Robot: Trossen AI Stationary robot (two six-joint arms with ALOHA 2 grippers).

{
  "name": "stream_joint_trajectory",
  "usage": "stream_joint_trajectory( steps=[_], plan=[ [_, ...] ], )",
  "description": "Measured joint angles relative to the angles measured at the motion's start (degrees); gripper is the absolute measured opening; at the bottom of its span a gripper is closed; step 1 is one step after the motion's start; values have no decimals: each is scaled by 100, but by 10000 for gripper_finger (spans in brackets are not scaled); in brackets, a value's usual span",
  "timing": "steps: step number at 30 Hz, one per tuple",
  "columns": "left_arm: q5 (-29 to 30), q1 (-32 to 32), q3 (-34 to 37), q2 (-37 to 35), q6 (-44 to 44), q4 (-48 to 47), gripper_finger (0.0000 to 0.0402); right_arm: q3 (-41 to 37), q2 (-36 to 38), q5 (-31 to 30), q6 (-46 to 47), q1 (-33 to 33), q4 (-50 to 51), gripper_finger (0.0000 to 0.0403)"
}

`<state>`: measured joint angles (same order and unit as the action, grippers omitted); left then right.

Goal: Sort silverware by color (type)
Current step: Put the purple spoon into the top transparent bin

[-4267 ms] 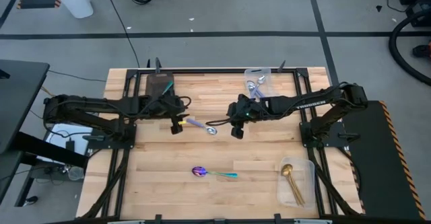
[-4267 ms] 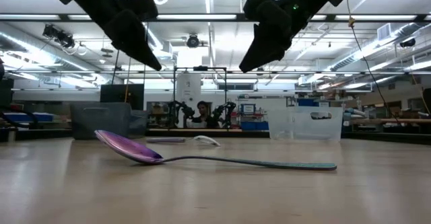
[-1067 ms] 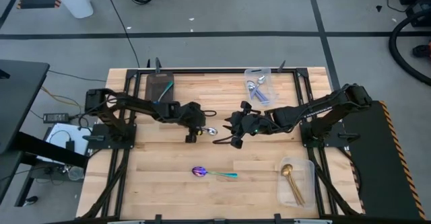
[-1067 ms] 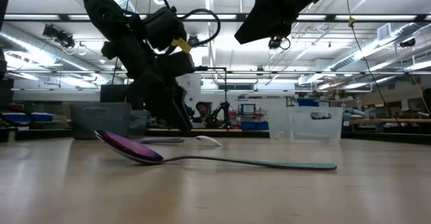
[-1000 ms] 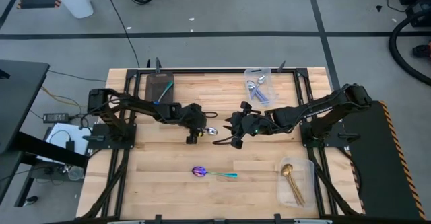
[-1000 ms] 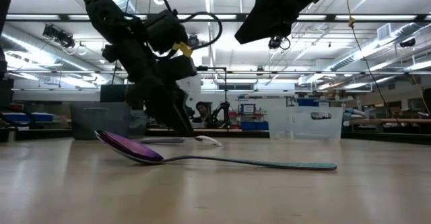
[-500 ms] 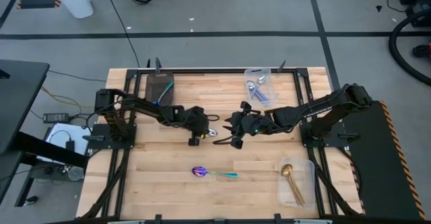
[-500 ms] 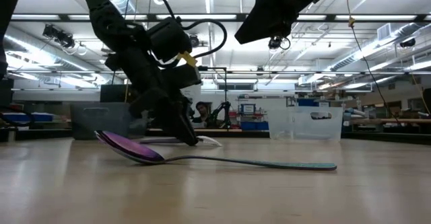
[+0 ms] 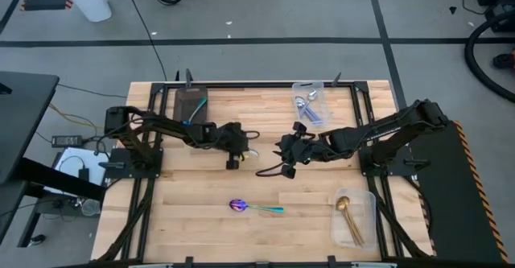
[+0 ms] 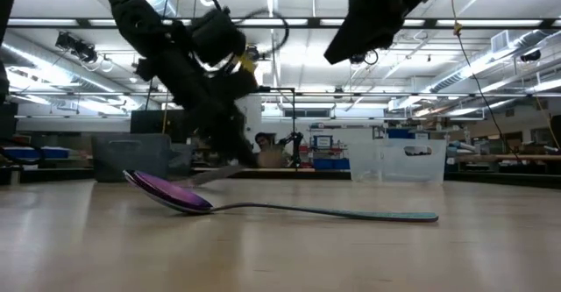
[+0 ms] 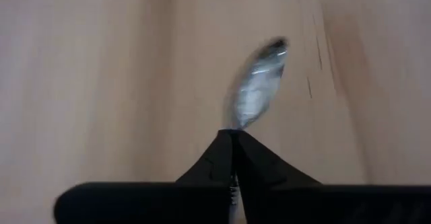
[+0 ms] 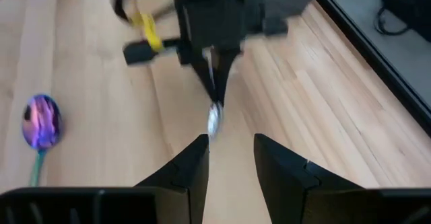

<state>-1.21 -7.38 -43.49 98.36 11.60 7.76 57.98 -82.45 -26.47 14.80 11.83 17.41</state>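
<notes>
Silver-bowled spoon (image 11: pixel 257 91) clamped by its handle between the closed fingers of the left gripper (image 9: pixel 234 157), its bowl projecting past the fingertips above the bare wood of the table (image 9: pixel 193 220); in the right wrist view the same spoon (image 12: pixel 214 118) hangs bowl-down from that gripper. Right gripper (image 9: pixel 287 169) hovers just beside it near the table's middle, fingers (image 12: pixel 190 165) parted and holding nothing.

One iridescent purple-bowled spoon (image 9: pixel 255 207) with a teal handle lies alone on the wood nearer the front edge, well apart from both grippers; in the low view it (image 10: pixel 263 202) rests with its bowl raised slightly.

Three containers stand on the table. One clear bin (image 9: pixel 318 85) at the back holds silver-bowled spoons (image 9: pixel 305 107), count unclear. A second clear bin (image 9: pixel 370 197) at the front right holds gold spoons (image 9: pixel 348 218), at least two. One dark tray (image 9: pixel 187 99) at the back left holds a teal-handled piece (image 9: pixel 199 102).
</notes>
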Motion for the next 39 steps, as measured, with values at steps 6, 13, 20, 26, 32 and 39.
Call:
stream_joint_trajectory(
  steps=[6,13,20,26,32,39],
  plan=[
    [117,-173,-6,-398,-36,670,7,0,227,-442,260,242,303,128],
    [-534,-414,-12,-755,-814,1520,7,0,190,-586,292,271,259,128],
    [-781,-316,-21,-848,-909,2775,7,0,190,-1217,363,260,100,129],
    [-768,-116,-21,-848,-438,3566,7,0,133,-1285,244,219,-274,149],
    [-770,64,-21,-828,-151,4107,8,0,-87,-1400,-102,186,-595,176],
    [-770,256,-23,-828,-186,4683,8,-2,-92,-1597,-825,207,-1328,185]
  ],
)
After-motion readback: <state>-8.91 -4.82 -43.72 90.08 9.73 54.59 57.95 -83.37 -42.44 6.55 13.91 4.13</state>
